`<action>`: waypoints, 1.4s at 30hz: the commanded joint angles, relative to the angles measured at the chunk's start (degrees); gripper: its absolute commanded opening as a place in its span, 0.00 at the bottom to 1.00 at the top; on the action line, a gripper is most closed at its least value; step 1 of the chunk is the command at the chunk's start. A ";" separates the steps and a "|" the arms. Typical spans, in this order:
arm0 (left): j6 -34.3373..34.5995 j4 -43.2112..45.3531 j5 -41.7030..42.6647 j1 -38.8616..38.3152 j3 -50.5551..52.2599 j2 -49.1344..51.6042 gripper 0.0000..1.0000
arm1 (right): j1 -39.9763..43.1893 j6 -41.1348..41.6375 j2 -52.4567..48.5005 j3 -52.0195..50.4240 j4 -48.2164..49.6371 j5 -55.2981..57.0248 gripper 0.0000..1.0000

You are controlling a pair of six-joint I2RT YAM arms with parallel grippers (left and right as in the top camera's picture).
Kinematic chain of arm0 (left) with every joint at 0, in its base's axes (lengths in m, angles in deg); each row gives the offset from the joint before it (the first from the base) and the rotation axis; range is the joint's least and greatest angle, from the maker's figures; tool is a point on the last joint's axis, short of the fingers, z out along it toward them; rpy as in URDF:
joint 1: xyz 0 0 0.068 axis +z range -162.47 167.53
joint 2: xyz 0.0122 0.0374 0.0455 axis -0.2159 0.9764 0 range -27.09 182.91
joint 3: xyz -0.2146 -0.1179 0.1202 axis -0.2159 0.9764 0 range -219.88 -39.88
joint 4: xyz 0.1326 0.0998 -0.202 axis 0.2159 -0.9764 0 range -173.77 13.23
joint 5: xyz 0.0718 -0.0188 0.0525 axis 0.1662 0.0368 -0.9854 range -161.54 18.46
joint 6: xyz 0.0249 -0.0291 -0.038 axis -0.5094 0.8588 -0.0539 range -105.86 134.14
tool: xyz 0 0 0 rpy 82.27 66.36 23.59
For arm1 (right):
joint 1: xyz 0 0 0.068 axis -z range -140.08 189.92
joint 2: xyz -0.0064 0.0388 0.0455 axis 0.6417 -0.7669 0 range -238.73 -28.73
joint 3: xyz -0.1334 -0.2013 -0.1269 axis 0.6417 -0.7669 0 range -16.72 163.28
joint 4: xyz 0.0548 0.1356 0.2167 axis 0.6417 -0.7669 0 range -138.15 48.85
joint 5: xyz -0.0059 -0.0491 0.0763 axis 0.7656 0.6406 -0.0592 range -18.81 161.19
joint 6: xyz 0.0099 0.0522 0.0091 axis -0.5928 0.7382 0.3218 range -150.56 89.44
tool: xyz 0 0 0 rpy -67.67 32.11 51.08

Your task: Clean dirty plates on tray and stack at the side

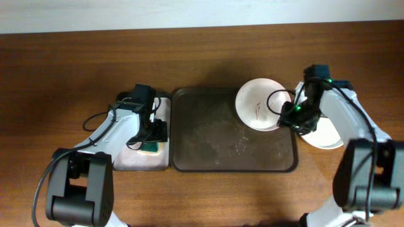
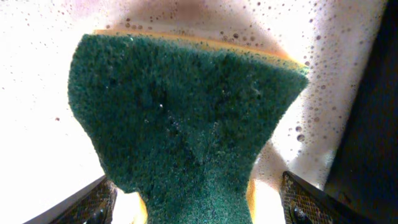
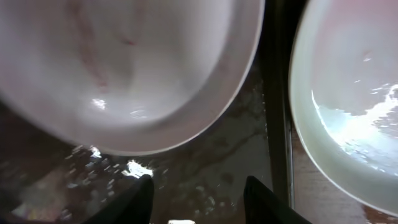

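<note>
Plates are your job here, and by my reading you are partway through, not finished. Start at the left: your left claw (image 1: 150,140) is open around a green and yellow sponge (image 2: 186,124), not yet pinching it. The small pale tray (image 1: 126,157) and its soapy froth lie right below the claw. So the scrubber is not yet in hand, and well apart from any plate.

To the right of that claw, the big brown tray (image 1: 214,145) has a wet, speckled floor and is bare except for one dish. That white plate (image 1: 255,104) sits in the tray's far right corner, just ahead and to the left of your right claw (image 1: 291,115). Thin red smears mark its middle, so I judge it not yet cleaned. The right claw's fingers (image 3: 140,199) stand apart with nothing between them, low over the wet tray and just short of that plate's rim.

On that claw's right, outside the tray's rim, a pale plate (image 1: 323,137) rests on the table (image 1: 202,57) and looks glossy and rinsed. You cannot tell whether another lies beneath it, since the arm covers part of it. What is left, in my view: scrub the smeared plate, then add it to that pile
</note>
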 commanded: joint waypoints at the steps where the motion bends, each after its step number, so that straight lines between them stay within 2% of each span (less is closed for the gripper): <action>1: 0.11 -0.07 -0.22 -0.09 -0.72 0.68 0.87 | -0.39 1.88 -5.29 0.24 2.08 0.74 0.43; 6: 0.09 -0.09 -0.22 -0.09 -0.72 0.68 0.87 | -2.97 1.86 -7.80 0.24 4.55 -4.13 0.32; 8: 0.09 -0.07 -0.22 -0.09 -0.72 0.68 0.87 | -5.57 1.88 -7.80 0.24 1.07 -5.11 0.24; 11: 0.09 -0.02 -0.24 -0.09 -0.72 0.68 0.87 | -9.14 1.90 -7.80 0.24 -3.23 -5.11 0.19; 17: 0.09 -0.02 -0.24 -0.09 -0.72 0.68 0.88 | -10.54 1.86 -6.93 2.27 -4.33 -3.89 0.28; 20: 0.09 -0.04 -0.24 -0.09 -0.72 0.68 0.88 | -8.55 1.81 -6.93 6.73 -3.32 1.97 0.31; 22: 0.09 -0.04 -0.24 -0.09 -0.72 0.68 0.88 | -8.15 1.05 -6.95 7.06 1.31 4.61 0.47; 24: 0.09 -0.04 -0.24 -0.09 -0.72 0.68 0.89 | -8.35 -2.86 -6.95 6.99 5.16 4.61 0.48; 28: 0.09 -0.07 -0.22 -0.09 -0.72 0.68 0.89 | -8.33 -2.93 -7.04 4.55 9.55 4.57 0.46; 31: 0.11 -0.04 -0.22 -0.09 -0.72 0.68 0.88 | -8.39 -2.93 -7.06 2.45 11.87 3.28 0.30; 33: 0.09 -0.07 -0.22 -0.09 -0.72 0.68 0.88 | -8.44 -2.89 -7.04 1.57 12.70 2.21 0.25; 34: 0.09 -0.09 -0.22 -0.09 -0.72 0.68 0.89 | -8.44 -2.89 -7.06 0.63 12.70 2.23 0.15; 36: 0.09 -0.09 -0.22 -0.09 -0.72 0.68 0.89 | -8.61 -2.69 -7.06 -0.70 12.66 1.68 0.04; 42: 0.11 0.22 -1.64 -0.09 -0.72 0.68 0.89 | -12.48 -2.64 -7.06 -3.15 9.60 -2.95 0.04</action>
